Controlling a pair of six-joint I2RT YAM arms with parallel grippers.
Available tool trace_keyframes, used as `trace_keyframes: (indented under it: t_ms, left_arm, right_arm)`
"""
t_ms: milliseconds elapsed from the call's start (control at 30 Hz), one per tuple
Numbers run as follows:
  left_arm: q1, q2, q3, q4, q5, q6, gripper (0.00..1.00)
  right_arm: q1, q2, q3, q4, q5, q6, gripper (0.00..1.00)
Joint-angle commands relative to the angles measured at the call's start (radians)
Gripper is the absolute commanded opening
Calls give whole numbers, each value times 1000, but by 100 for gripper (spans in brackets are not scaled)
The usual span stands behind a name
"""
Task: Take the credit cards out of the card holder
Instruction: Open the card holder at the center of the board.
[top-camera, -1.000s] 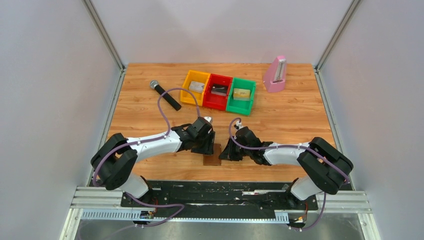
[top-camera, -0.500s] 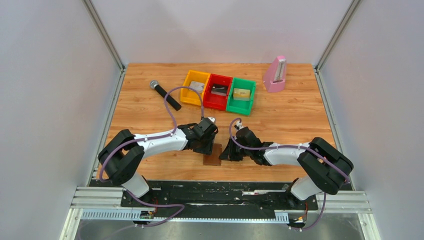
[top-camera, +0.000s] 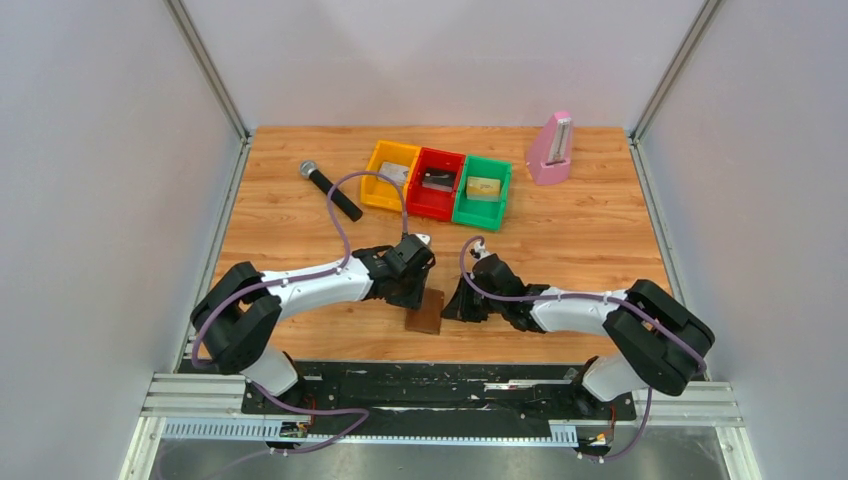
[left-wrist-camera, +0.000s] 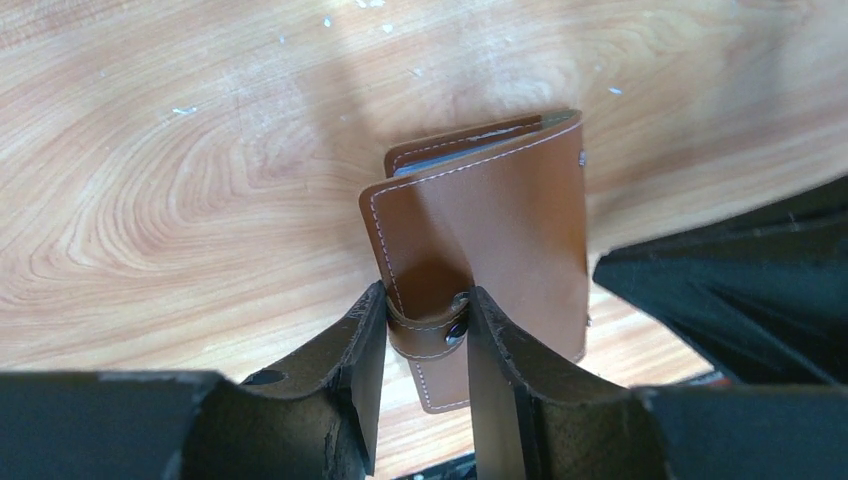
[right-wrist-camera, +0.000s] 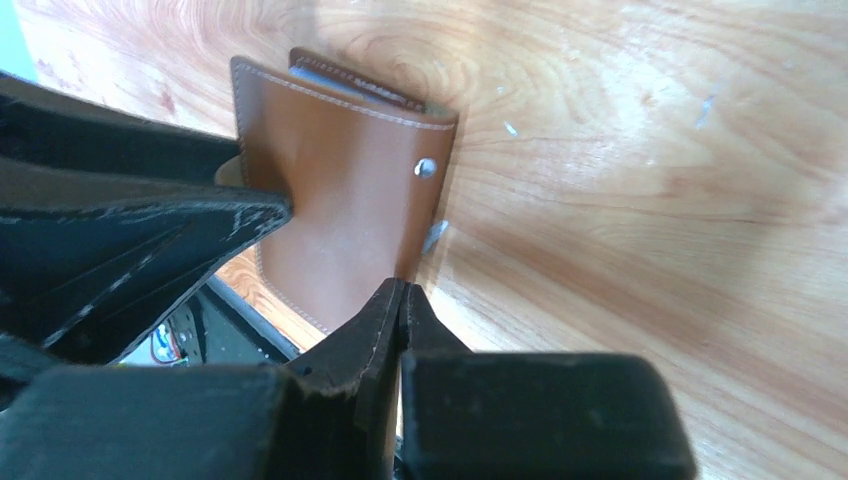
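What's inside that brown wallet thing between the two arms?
The card holder is folded nearly shut. Only a pale blue-grey sliver shows between its covers; any cards are hidden by the brown cover.

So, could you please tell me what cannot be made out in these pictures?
- Cards: left wrist view, the cover of the closed brown leather card holder hides all but a pale sliver.
- Strap grip: left wrist view, the left end effector flanks the strap; actual pinching is unclear.
- Bin contents: top view, what lies in the yellow plastic bin, red plastic bin and green plastic bin is too small.
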Motion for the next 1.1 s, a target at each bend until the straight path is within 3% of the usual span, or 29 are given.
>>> trace_keyframes:
  t_ms: [0, 100, 233, 400, 633, 833, 1067]
  left_arm:
    - [8, -106, -15, 24, 128, 41, 8]
    - [43, -158, -74, 123, 257, 10, 0]
    - [75, -193, -126, 202, 385, -33, 0]
    - [81, -196, -131, 214, 372, -56, 0]
    - [96, -192, -184, 321, 402, -161, 0]
    - [98, -234, -211, 357, 346, -250, 0]
    - [98, -287, -249, 397, 305, -307, 0]
  right_arm:
    - [-3, -51, 1, -40, 57, -52, 2]
    - [-14, -69, 5, -55, 69, -77, 5]
    - [-14, -105, 24, -91, 66, -109, 12]
    - [-15, -170, 41, -137, 63, -113, 24]
    - [-5, -267, 47, -154, 21, -39, 53]
    - [25, -285, 65, -194, 27, -8, 68]
    - [70, -254, 86, -218, 69, 10, 72]
